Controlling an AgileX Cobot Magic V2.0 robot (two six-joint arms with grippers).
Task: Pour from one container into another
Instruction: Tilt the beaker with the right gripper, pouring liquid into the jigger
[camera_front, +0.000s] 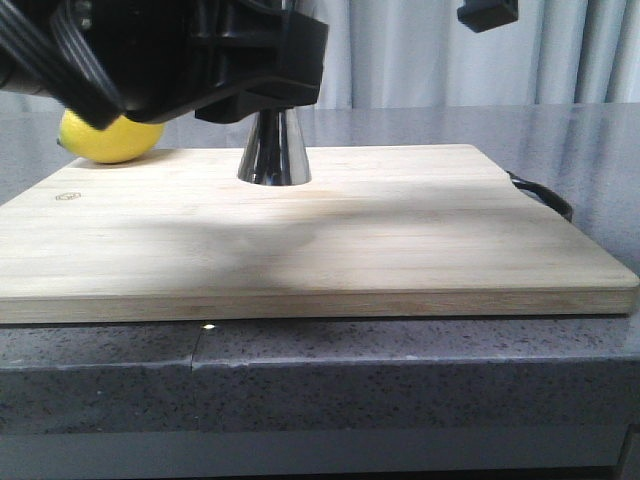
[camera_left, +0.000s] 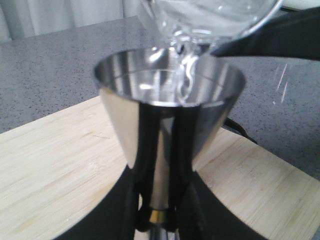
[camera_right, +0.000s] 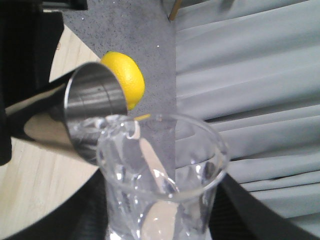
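Beaker gripped by right end effector, tipped, lip over upright jigger; left end effector clamps jigger.

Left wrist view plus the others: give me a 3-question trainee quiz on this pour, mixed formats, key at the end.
1. True or false: liquid is running from the beaker into the jigger.
2. Multiple choice: the jigger's base stands on A) the grey counter, B) the board, C) the lemon.
3. Fill in: the yellow fruit behind the board's left corner is a ____.

Key
1. True: a clear stream drops from the lip into the jigger's cup.
2. B.
3. Lemon.
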